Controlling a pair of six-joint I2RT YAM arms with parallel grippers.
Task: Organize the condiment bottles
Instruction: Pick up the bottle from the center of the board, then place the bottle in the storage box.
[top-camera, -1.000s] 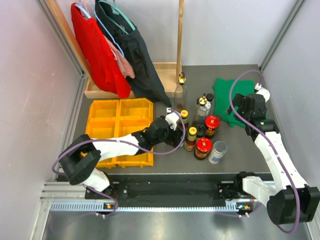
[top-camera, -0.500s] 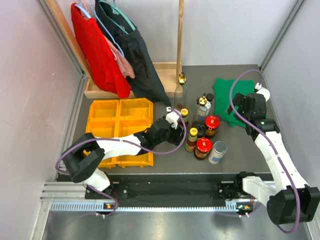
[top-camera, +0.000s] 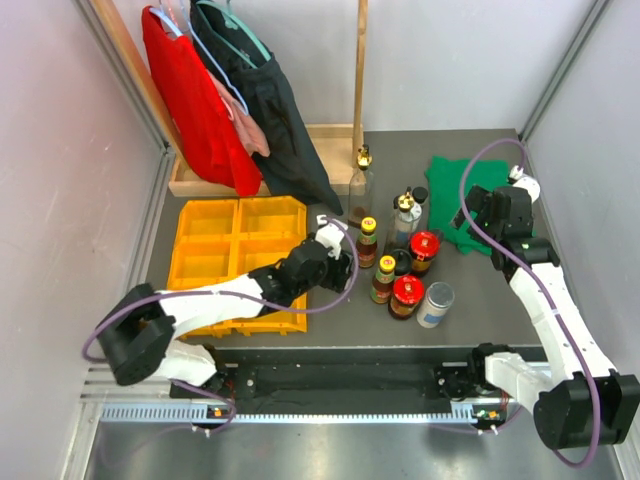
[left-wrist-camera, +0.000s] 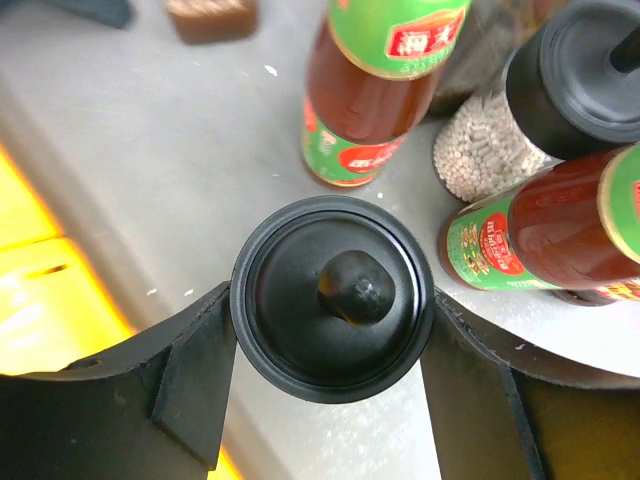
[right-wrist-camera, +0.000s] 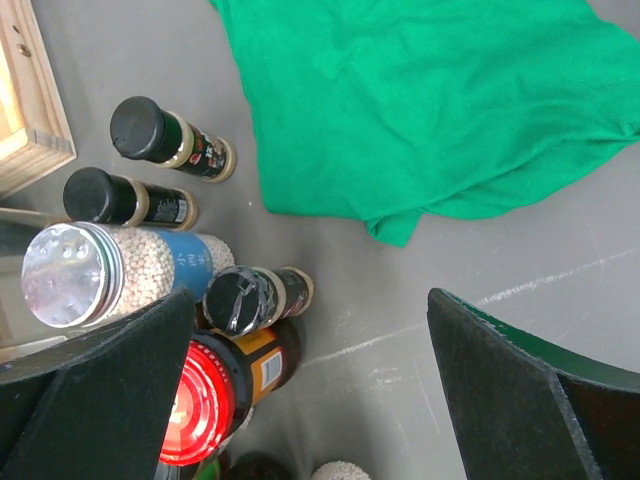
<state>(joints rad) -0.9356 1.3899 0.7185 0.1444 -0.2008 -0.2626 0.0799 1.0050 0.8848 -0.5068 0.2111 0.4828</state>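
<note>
The left tool (left-wrist-camera: 332, 345) is about a quarter closed. Its two matte black fingers (left-wrist-camera: 195, 370) press on opposite sides of a jar (left-wrist-camera: 335, 285), which shows from above as a round black lid with a glossy knob at its centre. The lid hides the jar's body, so I cannot tell whether it rests on the grey surface (left-wrist-camera: 150, 150) or is lifted off it. The yellow plastic tray (left-wrist-camera: 30, 300) lies close by on one side, its edge blurred and glaring. On the other side stand a brown glass sauce bottle (left-wrist-camera: 375, 90) with a green label, cut off at the top edge, a second sauce bottle (left-wrist-camera: 535, 235) like it, and a black-capped grain jar (left-wrist-camera: 560, 90) full of pale beads. In the top view the left tool (top-camera: 335, 262) covers the jar entirely.

The right tool (right-wrist-camera: 310, 300) is spread wide with nothing in it. It hangs over the surface beside a creased green cloth (right-wrist-camera: 430, 110). Near it stand three slim black-capped bottles (right-wrist-camera: 165, 135), a silver-lidded canister (right-wrist-camera: 100, 275) of white beads, and a red-lidded jar (right-wrist-camera: 205, 400) partly hidden behind a finger.
</note>
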